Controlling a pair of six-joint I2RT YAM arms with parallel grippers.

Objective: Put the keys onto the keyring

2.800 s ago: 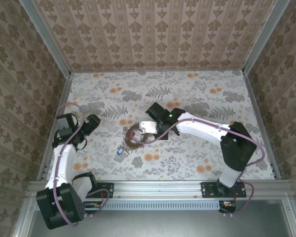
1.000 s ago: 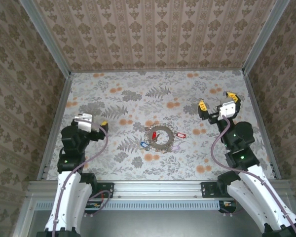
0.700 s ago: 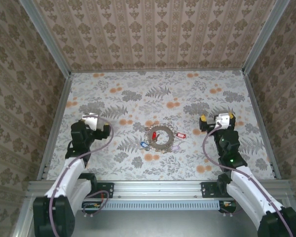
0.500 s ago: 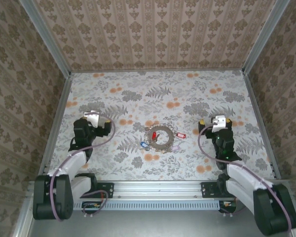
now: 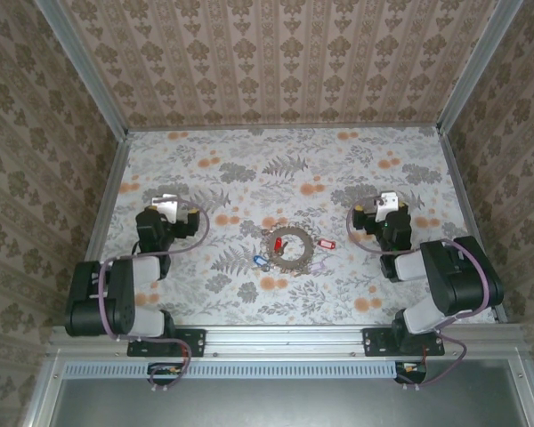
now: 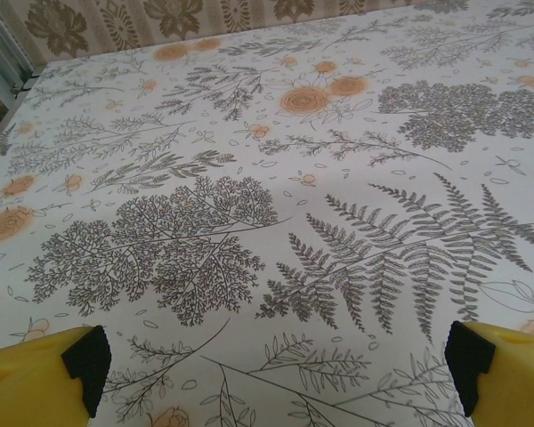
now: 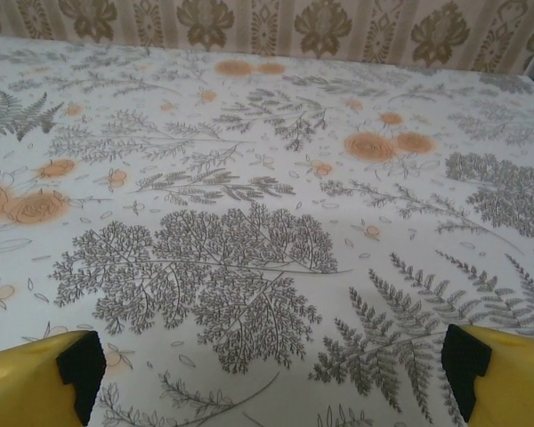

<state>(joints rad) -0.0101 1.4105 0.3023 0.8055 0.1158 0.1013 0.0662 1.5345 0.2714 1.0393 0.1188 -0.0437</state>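
Note:
The keyring, a dark thin round ring, lies flat mid-table in the top view. Keys lie at it: one red tag inside the ring, another red tag at its right, a blue tag at its lower left. Whether they are threaded on the ring I cannot tell. My left gripper sits well left of the ring, open and empty. My right gripper sits well right of it, also open and empty. In each wrist view the gripper spans bare floral tabletop between yellow fingers.
The floral table is walled by patterned panels with metal posts at left and right. A metal rail runs along the near edge. Both arms are folded back low beside their bases.
The right arm has left the ring in the middle and drawn back to the right. Over the last second both arms folded down toward their bases. Keys and ring stayed put.

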